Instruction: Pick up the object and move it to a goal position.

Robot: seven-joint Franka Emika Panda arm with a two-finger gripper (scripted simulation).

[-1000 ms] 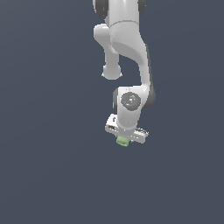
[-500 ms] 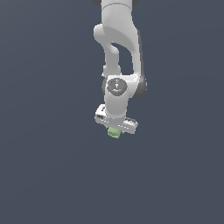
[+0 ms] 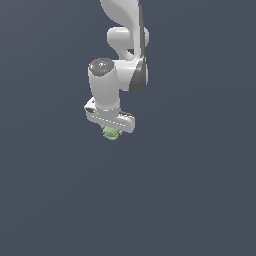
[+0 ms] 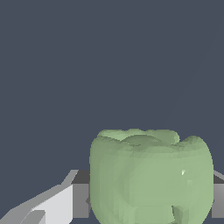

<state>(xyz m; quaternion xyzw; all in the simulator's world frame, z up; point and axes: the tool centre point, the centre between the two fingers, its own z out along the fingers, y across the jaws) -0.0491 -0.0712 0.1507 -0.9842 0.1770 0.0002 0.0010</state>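
Evidently the gripper (image 3: pixel 111 131), clenched on the light green object (image 3: pixel 110 133), has swung toward the exterior view's left, so the carry seems underway, goal unseen.

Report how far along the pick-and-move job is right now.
Done: the green object sits gripped in the hand, showing just below the white hand in the exterior view and flanked by a finger in the wrist view. In hand: carrying it. Left: reaching the goal position; no goal marker shows in either view, so I cannot tell how far remains.
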